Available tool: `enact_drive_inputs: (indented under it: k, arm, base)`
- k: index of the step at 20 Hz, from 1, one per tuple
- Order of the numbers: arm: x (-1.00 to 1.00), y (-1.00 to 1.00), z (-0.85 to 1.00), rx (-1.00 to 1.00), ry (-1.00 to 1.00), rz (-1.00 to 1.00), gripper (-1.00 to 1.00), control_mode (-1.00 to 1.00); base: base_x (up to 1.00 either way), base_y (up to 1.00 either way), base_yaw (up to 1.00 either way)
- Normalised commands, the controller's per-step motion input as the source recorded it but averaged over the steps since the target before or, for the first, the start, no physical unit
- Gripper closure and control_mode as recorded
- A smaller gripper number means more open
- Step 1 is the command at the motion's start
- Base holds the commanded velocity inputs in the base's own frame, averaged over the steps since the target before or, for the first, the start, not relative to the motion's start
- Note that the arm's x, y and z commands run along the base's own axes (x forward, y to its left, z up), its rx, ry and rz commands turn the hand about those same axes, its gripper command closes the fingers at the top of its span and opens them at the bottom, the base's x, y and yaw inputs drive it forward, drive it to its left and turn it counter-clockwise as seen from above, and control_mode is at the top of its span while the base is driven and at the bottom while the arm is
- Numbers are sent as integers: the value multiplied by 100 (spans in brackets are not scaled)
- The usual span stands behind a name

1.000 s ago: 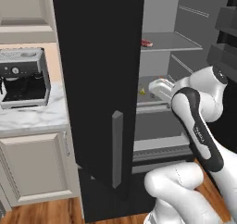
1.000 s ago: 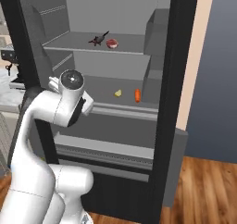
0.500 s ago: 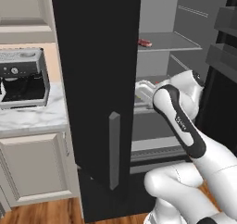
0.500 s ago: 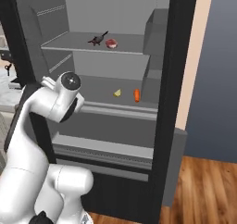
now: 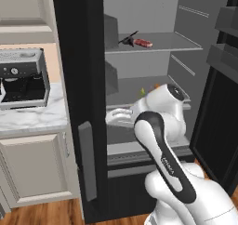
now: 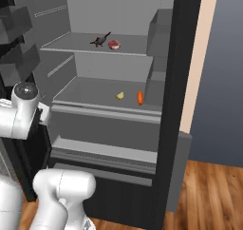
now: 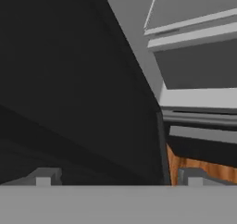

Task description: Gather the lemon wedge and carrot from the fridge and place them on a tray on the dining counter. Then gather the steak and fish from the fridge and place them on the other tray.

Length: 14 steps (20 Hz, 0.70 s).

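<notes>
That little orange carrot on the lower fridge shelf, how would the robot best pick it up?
The carrot lies flat on the shelf beside the lemon wedge, its length running front to back. Probably best to come in from the open front, above it, and close the fingers across its narrow middle, on the side away from the wedge.

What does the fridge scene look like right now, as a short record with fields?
fridge: door open, shelves in view
upper shelf: steak beside fish, close together
lower shelf: lemon wedge left of carrot in the right base view, apart
tool: open, holding nothing, tips facing the dark fridge door
arm: wrist raised in front of the lower shelf
beside fridge: coffee machine on marble worktop
</notes>
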Motion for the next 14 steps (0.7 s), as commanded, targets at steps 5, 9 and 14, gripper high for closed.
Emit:
enact_drive_inputs:
  k: [5, 9, 14]
  arm:
    - [0, 81, 22, -20, -8, -13, -100, -100]
    - [1, -77, 74, -6, -9, -35, -100, -100]
    - [3, -94, 91, -18, -17, -20, -100, -100]
  base:
    - [0, 0, 0]
    - [0, 0, 0]
    - [0, 0, 0]
